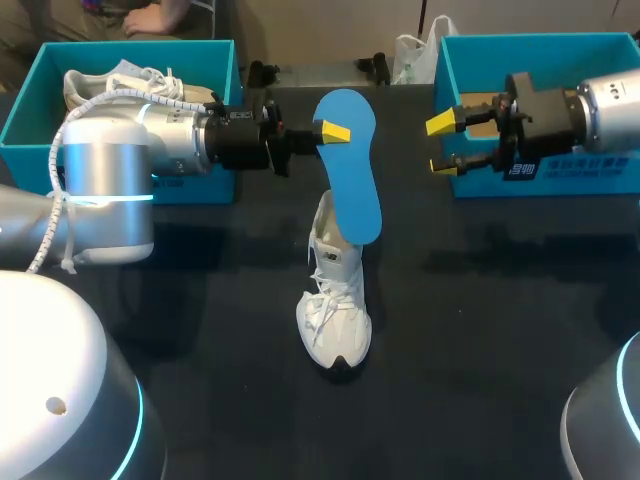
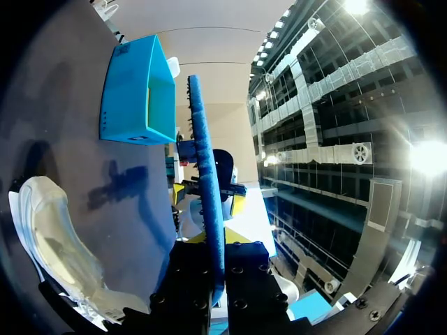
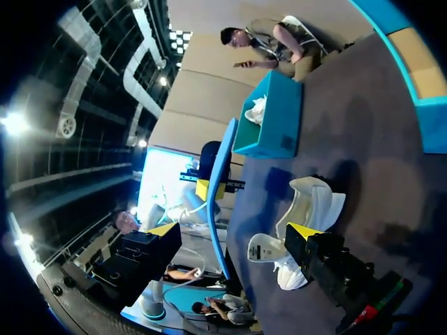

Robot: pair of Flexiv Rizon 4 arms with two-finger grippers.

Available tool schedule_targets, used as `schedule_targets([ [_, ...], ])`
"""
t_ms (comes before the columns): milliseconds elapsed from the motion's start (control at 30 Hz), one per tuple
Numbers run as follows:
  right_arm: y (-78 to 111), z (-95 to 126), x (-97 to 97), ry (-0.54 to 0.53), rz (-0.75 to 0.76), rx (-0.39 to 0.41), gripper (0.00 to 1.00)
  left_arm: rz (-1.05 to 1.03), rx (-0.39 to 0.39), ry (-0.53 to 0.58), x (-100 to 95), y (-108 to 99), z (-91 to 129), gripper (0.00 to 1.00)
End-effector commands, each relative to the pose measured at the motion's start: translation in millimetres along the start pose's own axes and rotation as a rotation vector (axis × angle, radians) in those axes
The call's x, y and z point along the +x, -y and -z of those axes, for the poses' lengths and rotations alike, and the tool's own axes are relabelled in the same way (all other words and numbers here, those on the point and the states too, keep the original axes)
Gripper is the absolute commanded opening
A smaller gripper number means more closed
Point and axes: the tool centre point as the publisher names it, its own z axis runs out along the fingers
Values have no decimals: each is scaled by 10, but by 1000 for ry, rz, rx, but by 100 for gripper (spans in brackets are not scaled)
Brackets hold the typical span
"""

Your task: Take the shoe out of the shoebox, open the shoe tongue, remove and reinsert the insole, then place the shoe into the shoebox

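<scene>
A blue insole [image 1: 352, 170] hangs in the air above the table's middle, with my left gripper [image 1: 335, 132] shut on its upper part. In the left wrist view the insole [image 2: 204, 188] stands edge-on, pinched in the gripper [image 2: 218, 279]. Below it a white shoe [image 1: 335, 300] [image 2: 49, 237] lies on the dark table, toe toward the front edge; it also shows beside the left gripper. My right gripper [image 1: 440, 145] stands open to the insole's right, nothing between its fingers. Ahead of the right gripper [image 3: 232, 230] are the insole [image 3: 225, 181] and the shoe [image 3: 307, 209].
A blue shoebox [image 1: 30, 110] at the back left holds another white shoe [image 1: 110, 85]. A second blue shoebox [image 1: 545, 48] stands at the back right, behind my right wrist. A white bag [image 1: 410, 55] sits at the back edge between them.
</scene>
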Motion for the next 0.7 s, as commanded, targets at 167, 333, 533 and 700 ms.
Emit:
schedule_targets([
  [167, -16, -17, -6, 1, -1, 2, 100, -217, -89, 17, 61, -14, 26, 0],
  [333, -16, -17, -6, 1, -1, 2, 100, -428, -95, 30, 200, 43, 56, 0],
  [533, -16, -17, -6, 1, -1, 2, 100, -638, -102, 46, 353, 106, 100, 0],
  [700, -16, -17, -6, 1, -1, 2, 100, -904, -108, 103, 354, 170, 154, 0],
])
